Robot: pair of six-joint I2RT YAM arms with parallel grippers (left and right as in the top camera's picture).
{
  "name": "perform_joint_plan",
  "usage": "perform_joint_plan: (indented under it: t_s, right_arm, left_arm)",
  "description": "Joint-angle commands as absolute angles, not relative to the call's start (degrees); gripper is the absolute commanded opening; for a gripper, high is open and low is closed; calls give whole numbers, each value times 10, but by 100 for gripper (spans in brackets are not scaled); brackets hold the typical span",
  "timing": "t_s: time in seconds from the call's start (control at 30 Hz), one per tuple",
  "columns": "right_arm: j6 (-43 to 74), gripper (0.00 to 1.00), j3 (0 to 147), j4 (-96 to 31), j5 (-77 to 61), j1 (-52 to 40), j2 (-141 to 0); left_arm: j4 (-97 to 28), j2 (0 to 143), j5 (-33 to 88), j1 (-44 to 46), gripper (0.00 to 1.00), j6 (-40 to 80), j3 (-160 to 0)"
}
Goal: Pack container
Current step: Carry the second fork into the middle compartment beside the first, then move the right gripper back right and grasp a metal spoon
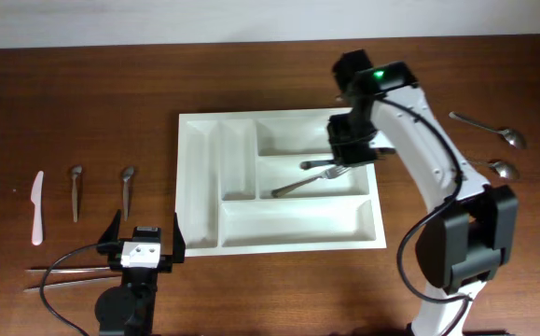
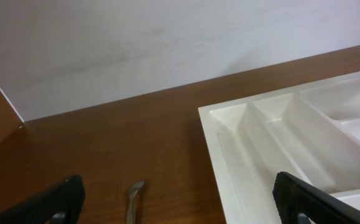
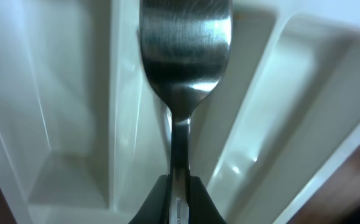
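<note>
The right gripper (image 1: 344,161) (image 3: 178,199) is clamped on the handle of a fork (image 1: 318,165) (image 3: 186,56). In the right wrist view the fingers (image 3: 152,208) pinch the narrow neck of the handle, and the head of the fork points away from the camera, above a compartment of the tray (image 1: 288,224) (image 3: 74,93). In the overhead view the held fork is over the middle wide compartment. A second fork (image 1: 297,187) lies at an angle in the same compartment.

The left gripper (image 1: 144,241) is spread wide with nothing between its fingers (image 2: 49,202). It sits near the front table edge, just left of the tray's front left corner.

The tray lies flat at the centre of the wooden table (image 1: 83,93), its two narrow compartments (image 2: 260,143) on the left side.

Left of the tray lie a spoon (image 1: 127,189) (image 2: 134,196), a second spoon (image 1: 76,191) and a white plastic knife (image 1: 37,207), side by side and apart. Two long thin utensils (image 1: 64,273) lie beside the left arm base; their type cannot be determined. Right of the tray lie a far spoon (image 1: 489,126) and a near spoon (image 1: 503,169).
</note>
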State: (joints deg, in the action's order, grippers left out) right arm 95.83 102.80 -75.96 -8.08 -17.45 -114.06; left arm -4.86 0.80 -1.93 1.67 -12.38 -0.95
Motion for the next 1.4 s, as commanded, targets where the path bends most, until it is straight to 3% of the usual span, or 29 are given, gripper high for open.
perform_joint_plan:
  t_s: [0.0, 0.4, 0.53, 0.63, 0.87, 1.0, 1.37]
  right_arm:
    - [992, 8, 1012, -738, -73, -201, -1138]
    - [1015, 12, 1006, -696, -71, -247, -1140]
    - [1015, 28, 1006, -695, -67, -246, -1140]
    - [1015, 47, 1006, -695, -56, -246, -1141]
    - [994, 74, 1007, -697, 17, -231, -1141]
    - [924, 98, 1009, -696, 66, -183, -1140]
    - [742, 99, 1030, -697, -34, 101, -1140]
  left_arm:
    - [-47, 3, -13, 13, 99, -118, -5]
    - [-47, 3, -13, 13, 99, -118, -5]
    - [-47, 3, -13, 13, 99, -118, -5]
    - [-47, 3, -13, 13, 99, -118, -5]
    - [-47, 3, -13, 13, 99, -118, -5]
    - [-47, 3, -13, 13, 99, -118, -5]
    - [-47, 3, -13, 13, 99, -118, -5]
